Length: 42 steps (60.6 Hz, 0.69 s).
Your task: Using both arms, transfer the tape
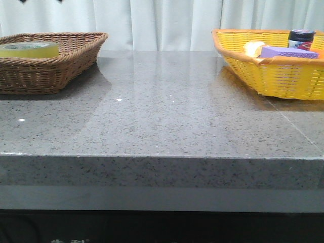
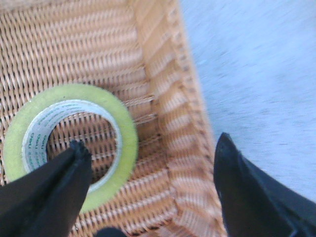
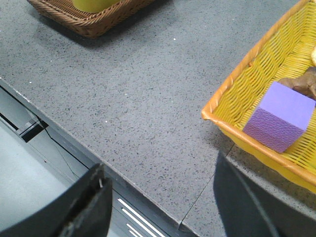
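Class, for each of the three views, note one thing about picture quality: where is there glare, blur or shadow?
Front view: the polished table shows pale glare from the bright curtain; the brown basket casts a soft shadow. Left wrist view: the tape and wicker are soft, and the left tool is blurred at its edges. Right wrist view: sharper, with the purple sponge crisp and the right tool dark.

Even, bright light leaves a pale sheen on the counter [image 1: 167, 101], soft shadows beside both baskets, and the left wrist view blurred beyond its jaws.
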Motion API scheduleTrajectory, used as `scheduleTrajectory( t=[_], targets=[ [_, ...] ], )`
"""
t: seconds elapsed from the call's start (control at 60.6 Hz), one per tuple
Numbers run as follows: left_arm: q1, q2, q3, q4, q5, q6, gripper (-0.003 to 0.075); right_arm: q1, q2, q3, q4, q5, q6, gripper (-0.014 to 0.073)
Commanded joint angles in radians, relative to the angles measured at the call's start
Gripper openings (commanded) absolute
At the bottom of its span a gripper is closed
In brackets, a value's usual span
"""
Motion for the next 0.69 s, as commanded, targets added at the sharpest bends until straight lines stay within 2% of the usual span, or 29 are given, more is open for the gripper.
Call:
scheduleTrajectory(
  t=[0.0, 0.165, 0.413, 0.677],
  targets=[
    [0.001, -0.132, 0.015, -0.043, -0.047, -0.01, 0.0514, -0.007, -0.001, -0.022, 0.006, -0.073, -0.003, 0.0464],
    [0.001, -0.296, 0.181, -0.076, -0.122, 0.032, 0.0514, -0.007, -0.001, -0.022, 0.006, -0.073, -0.003, 0.0464],
    [0.001, -0.62, 0.574, -0.136, -0.317, 0.138, 0.0514, -0.007, -0.001, -0.022, 0.006, -0.073, -0.003, 0.0464],
    [0.001, -1.005, 1.009, -0.136, -0.497, 0.157, 0.0514, -0.007, -0.001, -0.022, 0.006, -0.06, -0.003, 0.0464]
  ],
)
